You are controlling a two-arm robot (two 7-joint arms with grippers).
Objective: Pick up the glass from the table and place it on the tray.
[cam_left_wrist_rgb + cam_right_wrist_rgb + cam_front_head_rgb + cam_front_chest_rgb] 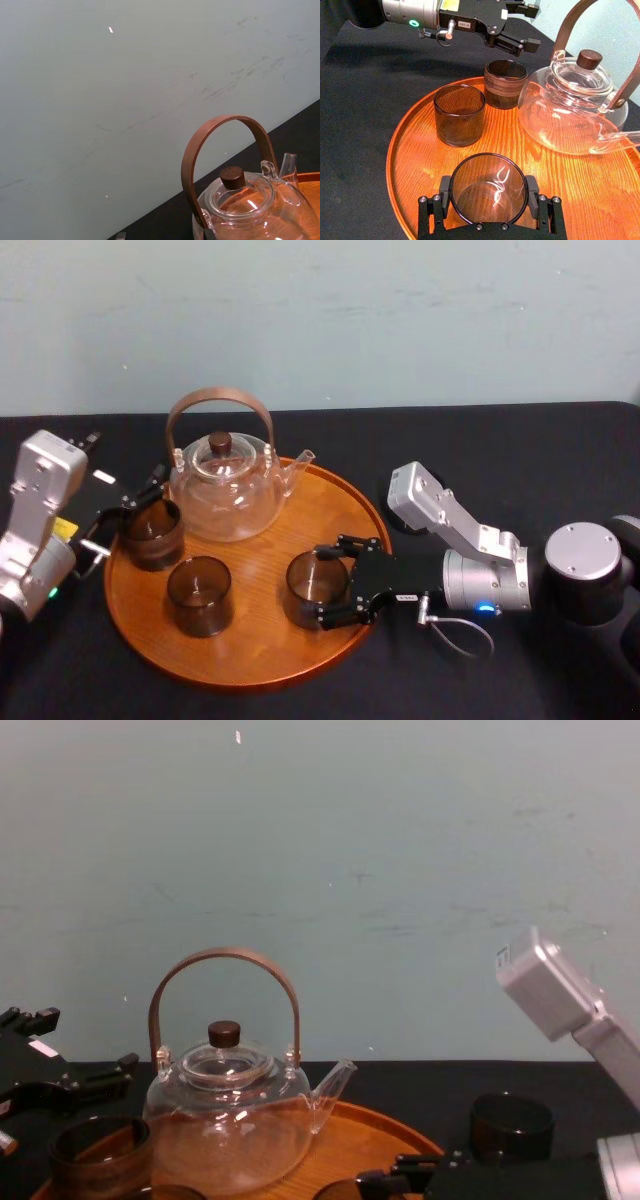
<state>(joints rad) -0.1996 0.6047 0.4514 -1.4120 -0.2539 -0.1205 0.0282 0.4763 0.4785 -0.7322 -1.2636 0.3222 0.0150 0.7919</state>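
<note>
Head view: the right claw (pixel 325 587) hugs the glass (pixel 310 575), which sits on the tray (pixel 250 640) near its right rim. It should open slowly, then pull straight back. The left claw (pixel 130 512) hangs wide open by the tray's left rim.

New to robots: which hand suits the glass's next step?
Right: the right hand grips the glass standing on the tray, likely needing only release; the left hand sits by another glass.

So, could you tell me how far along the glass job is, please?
Nearly done: the glass already stands on the tray, near the teapot. In hand: the right pincer is closed on it. Remaining: letting go and pulling back. The left pincer hangs open by another glass.
</note>
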